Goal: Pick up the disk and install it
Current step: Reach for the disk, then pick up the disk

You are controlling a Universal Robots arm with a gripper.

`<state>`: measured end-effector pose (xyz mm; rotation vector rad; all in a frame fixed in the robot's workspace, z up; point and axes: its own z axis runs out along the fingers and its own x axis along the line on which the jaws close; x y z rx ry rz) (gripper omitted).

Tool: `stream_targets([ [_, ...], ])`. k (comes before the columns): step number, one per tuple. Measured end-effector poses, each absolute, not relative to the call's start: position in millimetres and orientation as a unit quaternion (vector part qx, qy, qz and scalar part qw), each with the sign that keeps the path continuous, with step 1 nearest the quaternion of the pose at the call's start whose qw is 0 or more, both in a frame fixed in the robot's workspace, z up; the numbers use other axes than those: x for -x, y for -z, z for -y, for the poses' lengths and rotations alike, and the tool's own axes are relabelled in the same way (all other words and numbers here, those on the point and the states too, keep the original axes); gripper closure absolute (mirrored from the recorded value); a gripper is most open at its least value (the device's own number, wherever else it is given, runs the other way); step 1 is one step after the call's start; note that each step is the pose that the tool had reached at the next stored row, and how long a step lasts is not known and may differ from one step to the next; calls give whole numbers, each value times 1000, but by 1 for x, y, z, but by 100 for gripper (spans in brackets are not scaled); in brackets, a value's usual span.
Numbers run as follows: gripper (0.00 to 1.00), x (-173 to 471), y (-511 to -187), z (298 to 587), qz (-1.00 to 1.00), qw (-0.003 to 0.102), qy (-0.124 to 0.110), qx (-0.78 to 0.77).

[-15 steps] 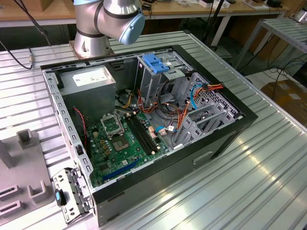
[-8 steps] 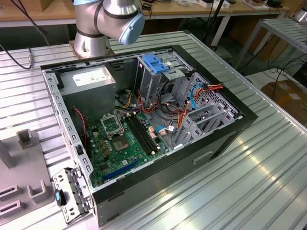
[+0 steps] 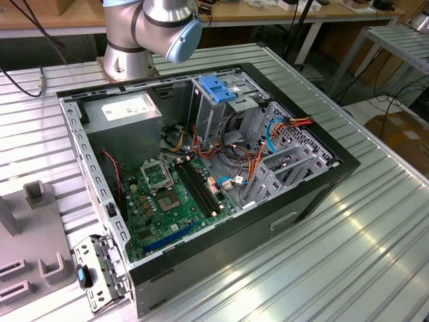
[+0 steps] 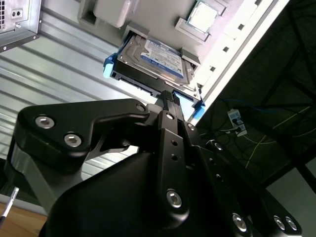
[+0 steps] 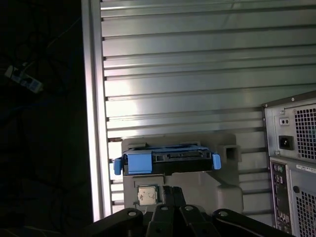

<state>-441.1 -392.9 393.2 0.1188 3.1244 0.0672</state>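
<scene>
Well above disk on grey holder, fingers closed together, empty.

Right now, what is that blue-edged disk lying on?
The disk sits in a pale grey holder on the ribbed metal table. A small square chip sits in that holder too. What lies directly beneath the disk is covered.

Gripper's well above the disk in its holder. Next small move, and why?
Probably open the fingers and lower the gripper toward the disk, kept centred. In the second wrist view its tip shows against the disk's connector edge, but is still well above it; in the first wrist view the disk lies seated in the grey holder, straight ahead of the gripper, blue tabs either side.
</scene>
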Motion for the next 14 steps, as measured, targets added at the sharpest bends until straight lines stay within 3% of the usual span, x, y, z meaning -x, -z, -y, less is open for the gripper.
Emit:
stream_targets([
  [14,89,454,-393,393,-999,7,-21,-38],
])
